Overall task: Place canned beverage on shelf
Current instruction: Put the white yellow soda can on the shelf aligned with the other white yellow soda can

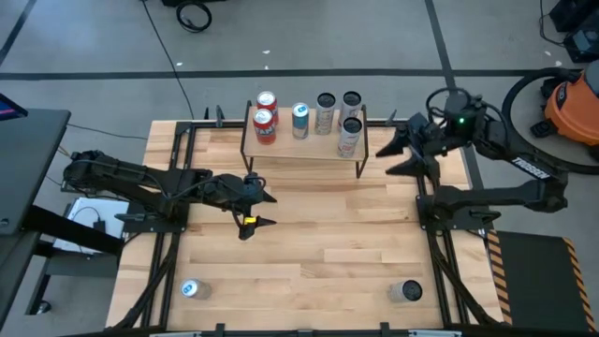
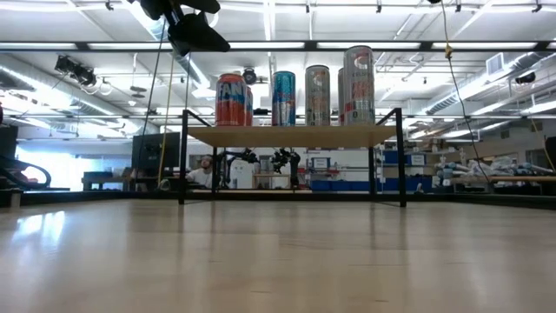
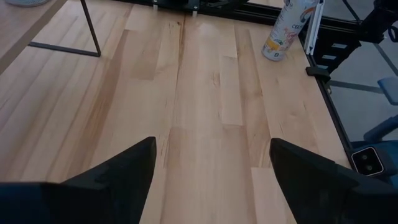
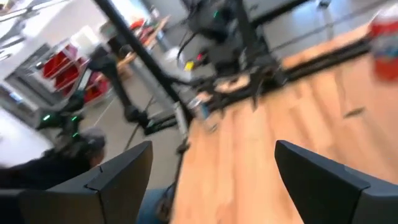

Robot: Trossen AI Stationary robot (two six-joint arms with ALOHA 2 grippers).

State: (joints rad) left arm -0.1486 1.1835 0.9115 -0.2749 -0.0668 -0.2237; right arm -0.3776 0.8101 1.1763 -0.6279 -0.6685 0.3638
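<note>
The right pincer [image 1: 400, 155] hangs open and empty just off the shelf's [image 1: 304, 145] three-o'clock end, at the surface's [image 1: 309, 253] one o'clock. The left pincer [image 1: 265, 210], also open and empty, hovers near the surface's centre, at the shelf's seven o'clock. Six cans [image 1: 300, 120] stand on the shelf; two more cans [image 1: 192, 289] stand at the surface's seven and five o'clock.

wooden table [image 1: 309, 234], shelf [image 1: 304, 148] holding six cans [image 1: 300, 120], two loose cans [image 1: 405, 292]
</note>
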